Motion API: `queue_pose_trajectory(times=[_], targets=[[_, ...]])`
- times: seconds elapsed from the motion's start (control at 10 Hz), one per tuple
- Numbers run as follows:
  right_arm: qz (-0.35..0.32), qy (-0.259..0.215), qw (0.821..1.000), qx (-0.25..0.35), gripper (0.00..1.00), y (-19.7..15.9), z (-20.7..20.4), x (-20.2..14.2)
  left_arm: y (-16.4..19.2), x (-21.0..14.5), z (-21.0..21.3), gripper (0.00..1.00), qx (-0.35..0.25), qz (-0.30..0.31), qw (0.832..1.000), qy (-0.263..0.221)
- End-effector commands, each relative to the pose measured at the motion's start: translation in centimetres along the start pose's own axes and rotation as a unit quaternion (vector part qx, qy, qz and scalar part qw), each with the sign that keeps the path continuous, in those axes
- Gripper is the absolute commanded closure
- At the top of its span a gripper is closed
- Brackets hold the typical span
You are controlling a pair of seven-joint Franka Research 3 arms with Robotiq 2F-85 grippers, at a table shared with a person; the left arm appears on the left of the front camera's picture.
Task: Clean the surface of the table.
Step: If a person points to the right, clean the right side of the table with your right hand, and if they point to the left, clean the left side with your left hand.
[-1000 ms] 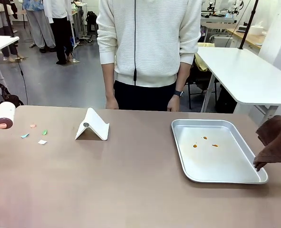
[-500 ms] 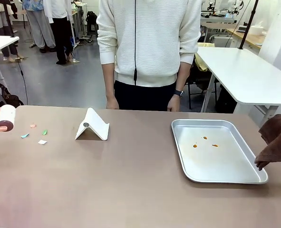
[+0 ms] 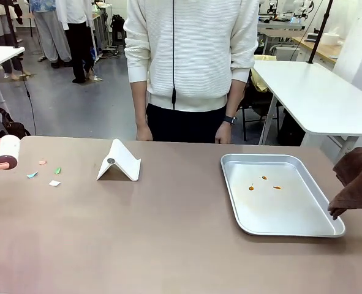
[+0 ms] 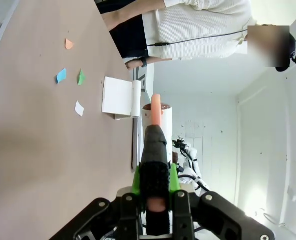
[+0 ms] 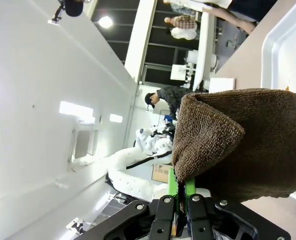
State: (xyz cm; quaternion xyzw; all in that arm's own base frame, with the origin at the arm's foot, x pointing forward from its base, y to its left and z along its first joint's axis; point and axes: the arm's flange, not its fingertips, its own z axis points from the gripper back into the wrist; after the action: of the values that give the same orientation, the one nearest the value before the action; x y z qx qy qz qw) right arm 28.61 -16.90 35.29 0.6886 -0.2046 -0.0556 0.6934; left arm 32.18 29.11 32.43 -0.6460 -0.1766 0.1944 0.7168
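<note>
Table [image 3: 168, 239] — just beside left hand [image 4: 155, 172]

Smooth, matt tan table [image 3: 168, 251] fills the frame; at right, a glossy silver metal tray [image 3: 272, 211]. Far right, rough brown terry cloth [image 3: 357, 184]. At left, thin paper scraps [image 3: 54, 183], a smooth white stand [image 3: 119, 162], a pink-plastic-handled roller [image 3: 3, 151].
</note>
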Motion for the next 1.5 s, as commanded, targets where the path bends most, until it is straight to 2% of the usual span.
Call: queue_pose_trajectory(times=[0.0, 1.3, 1.4], targets=[[-0.011, 0.002, 1.000, -0.001, 1.00, 0.79, 0.10, -0.02, -0.40, -0.05, 0.28, 1.00, -0.012, -0.008, 1.000, 0.001], [-0.011, 0.002, 1.000, -0.001, 1.00, 0.79, 0.10, -0.02, -0.40, -0.05, 0.28, 1.00, -0.012, -0.008, 1.000, 0.001], [-0.011, 0.002, 1.000, -0.001, 1.00, 0.79, 0.10, -0.02, 0.00, 0.00, 0.00, 0.78, 0.000, 0.000, 1.000, 0.000]])
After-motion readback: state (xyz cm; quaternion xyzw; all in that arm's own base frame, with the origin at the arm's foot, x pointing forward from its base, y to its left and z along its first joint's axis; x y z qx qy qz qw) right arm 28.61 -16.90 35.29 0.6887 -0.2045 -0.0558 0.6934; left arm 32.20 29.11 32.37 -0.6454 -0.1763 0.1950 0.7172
